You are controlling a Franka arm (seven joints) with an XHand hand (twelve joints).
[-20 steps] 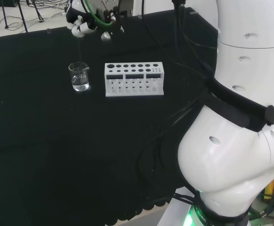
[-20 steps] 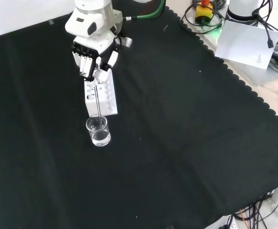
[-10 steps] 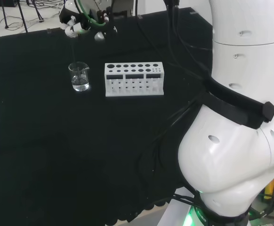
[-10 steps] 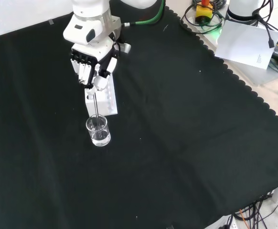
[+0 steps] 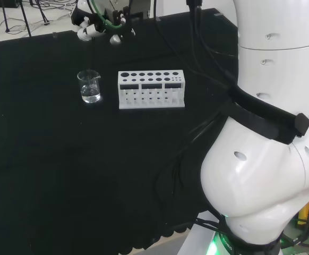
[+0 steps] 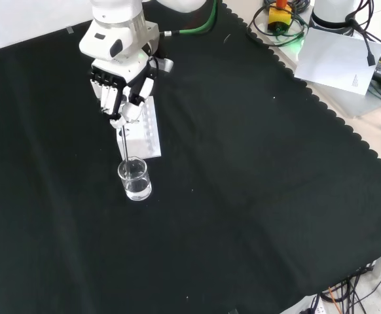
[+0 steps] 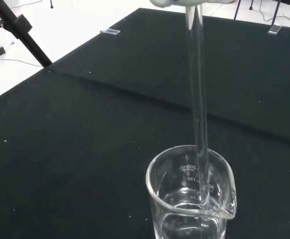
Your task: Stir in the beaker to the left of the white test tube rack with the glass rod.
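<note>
A clear glass beaker (image 6: 134, 179) with a little clear liquid stands on the black cloth just in front of the white test tube rack (image 6: 143, 129) in the front view; in the head view the beaker (image 5: 89, 86) is left of the rack (image 5: 151, 88). The hand (image 6: 120, 91) hangs above the rack's near end, its fingers curled round the top of a thin glass rod (image 6: 124, 145). The rod (image 7: 198, 89) runs straight down and its lower end dips inside the beaker (image 7: 192, 194). In the head view the hand (image 5: 93, 25) sits high above the beaker.
The arm's large white links (image 5: 271, 133) take up the right of the head view. Beyond the cloth's scalloped edge lie a white sheet of paper (image 6: 338, 60), cables and a yellow device (image 6: 279, 16). Black stand legs (image 7: 15, 30) rise off the bench's far side.
The hand has shifted slightly left and downward in the front view, carrying the rod with it; the rod's end stays in the beaker. Beaker and rack have not moved.
</note>
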